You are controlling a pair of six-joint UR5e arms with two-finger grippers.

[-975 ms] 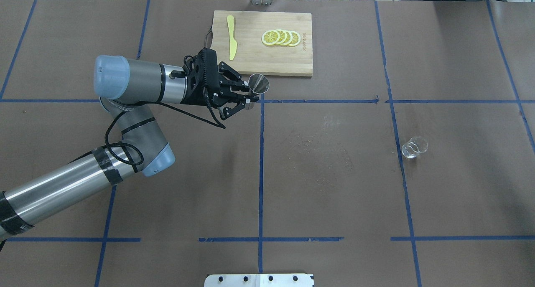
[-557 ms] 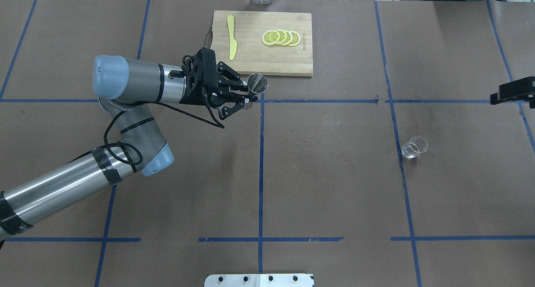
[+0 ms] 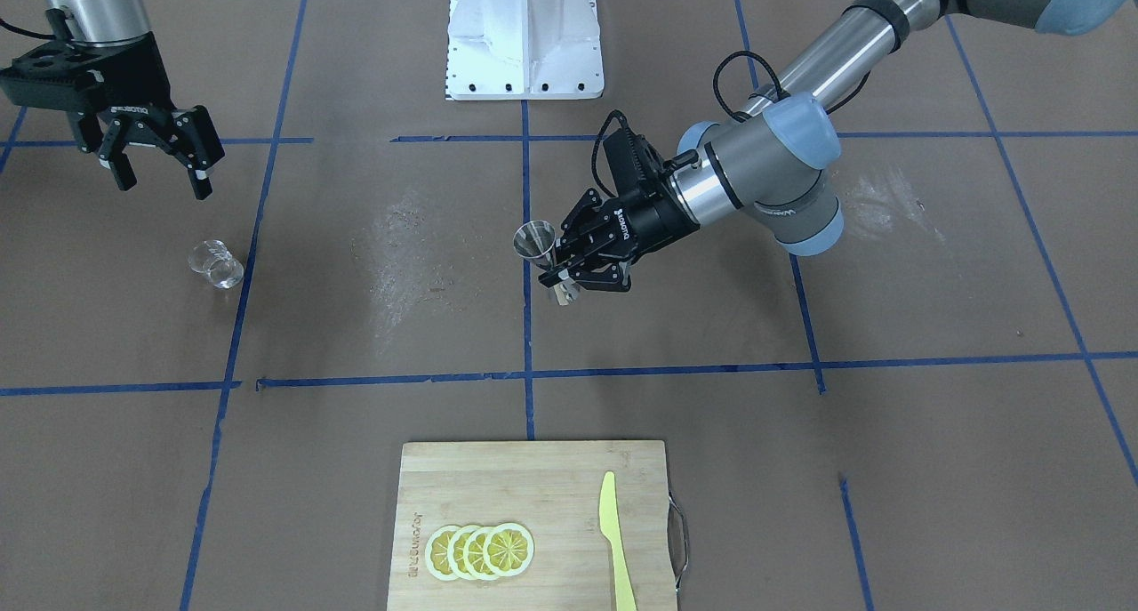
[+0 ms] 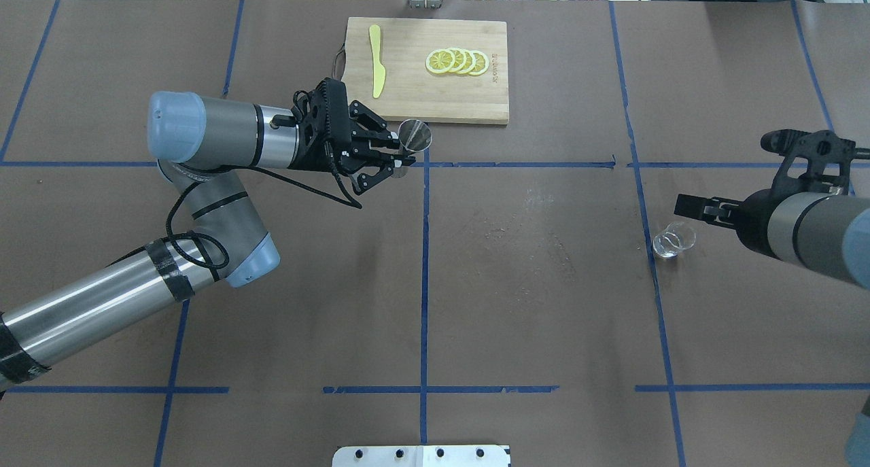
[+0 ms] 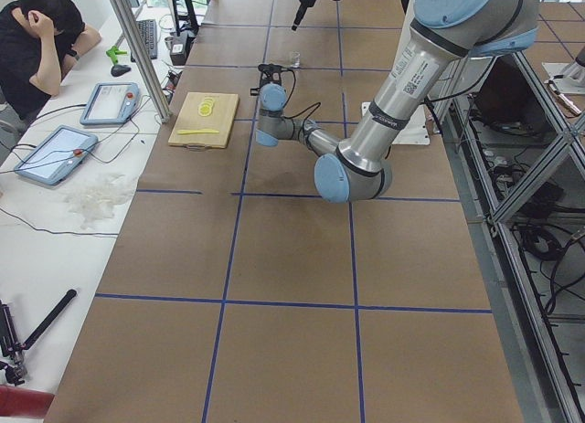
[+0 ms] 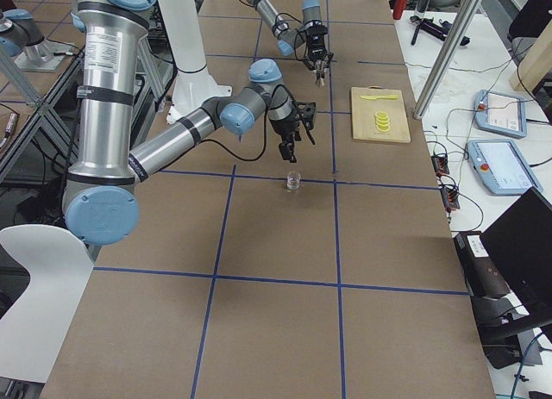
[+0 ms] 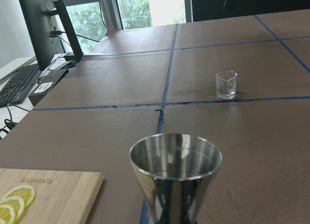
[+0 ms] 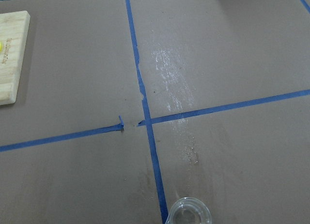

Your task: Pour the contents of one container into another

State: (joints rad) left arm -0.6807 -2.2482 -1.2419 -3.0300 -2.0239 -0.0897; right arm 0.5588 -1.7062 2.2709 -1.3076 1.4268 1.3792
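Overhead exterior: left gripper (image 4: 405, 161) pinches the upright jigger (image 4: 415, 135) between its fingers; right gripper (image 4: 722, 173), fingers spread, hovers at the beaker's (image 4: 674, 240) 2 o'clock.

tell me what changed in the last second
The right end effector, open, swung in from the table's right side and now hangs near the glass beaker without touching. The left end effector, shut on the metal jigger, drifted slightly left. Cutting board, lemon slices and knife stayed put.

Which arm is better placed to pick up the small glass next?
Right. The right gripper hangs open close by the glass; the left gripper is shut on the metal jigger, far from it.
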